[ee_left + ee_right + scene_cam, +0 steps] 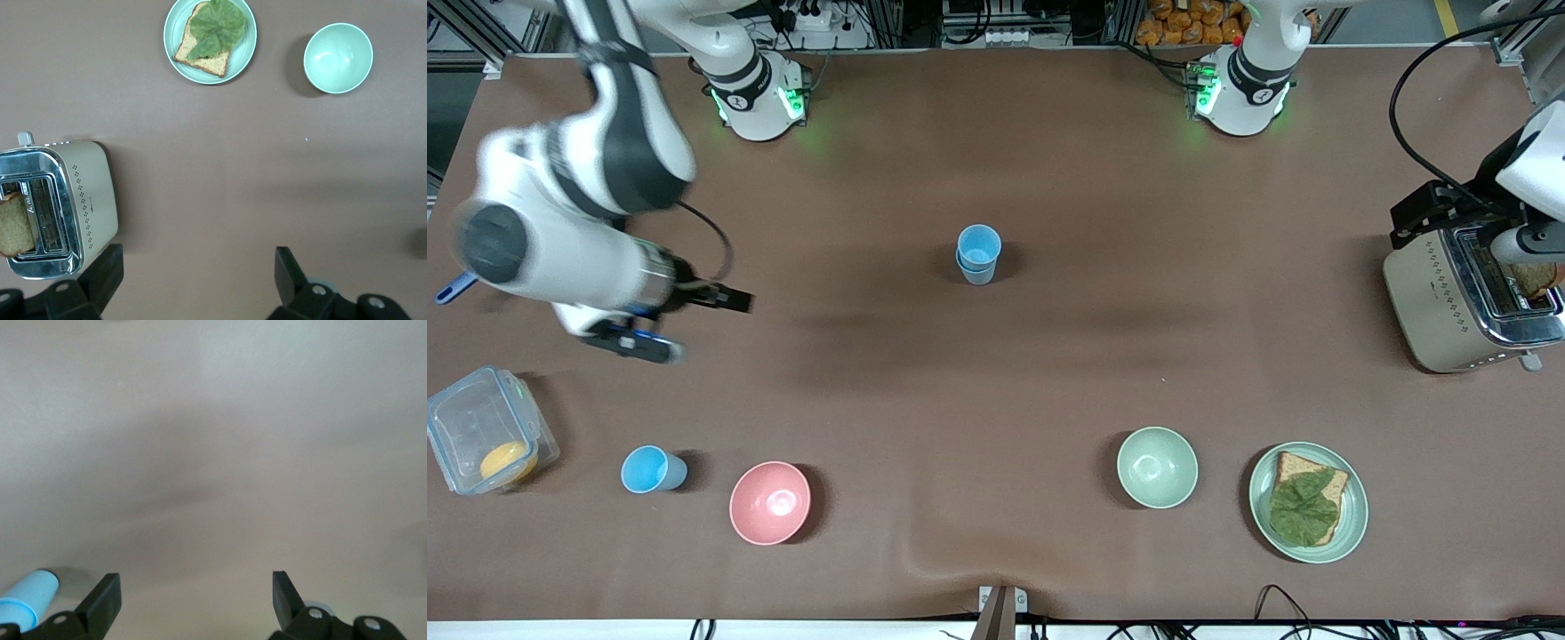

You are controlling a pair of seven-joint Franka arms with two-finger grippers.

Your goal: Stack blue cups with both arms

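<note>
Two blue cups [978, 254] stand nested in one stack at the middle of the table. A third blue cup [654, 468] stands alone near the front edge at the right arm's end, beside the pink bowl [769, 502]; the stack also shows in the right wrist view [30, 593]. My right gripper [692, 324] is open and empty over bare table, apart from the nested cups; its jaws stand wide in the right wrist view [197, 587]. My left gripper [197, 267] is open and empty, up in the air beside the toaster [87, 200].
A clear lidded box [485, 443] with something orange inside stands by the single cup. A pale green bowl [1156, 467] and a green plate [1352, 524] with toast and lettuce stand near the front edge. The toaster [1449, 302] holds a bread slice.
</note>
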